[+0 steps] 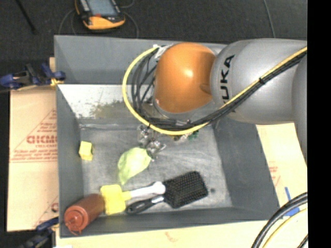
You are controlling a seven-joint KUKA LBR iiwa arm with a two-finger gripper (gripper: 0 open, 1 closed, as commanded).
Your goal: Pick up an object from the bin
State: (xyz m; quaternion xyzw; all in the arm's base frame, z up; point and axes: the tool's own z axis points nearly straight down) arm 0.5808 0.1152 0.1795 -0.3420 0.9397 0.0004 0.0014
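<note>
My gripper (149,141) hangs under the orange cover in the middle of the bin, its metal fingertips just above the upper right edge of a pale green crumpled soft thing (132,163). Nothing shows between the fingers. Below and to the right lies a black hairbrush (182,189) with a black handle. A yellow-headed utensil with a white handle lies beside it.
A brown bottle with a red cap (83,214) lies in the bin's near left corner. A small yellow cube (86,150) sits by the left wall. Something green (192,135) peeks out under the arm. The arm and its cables cover the bin's far right.
</note>
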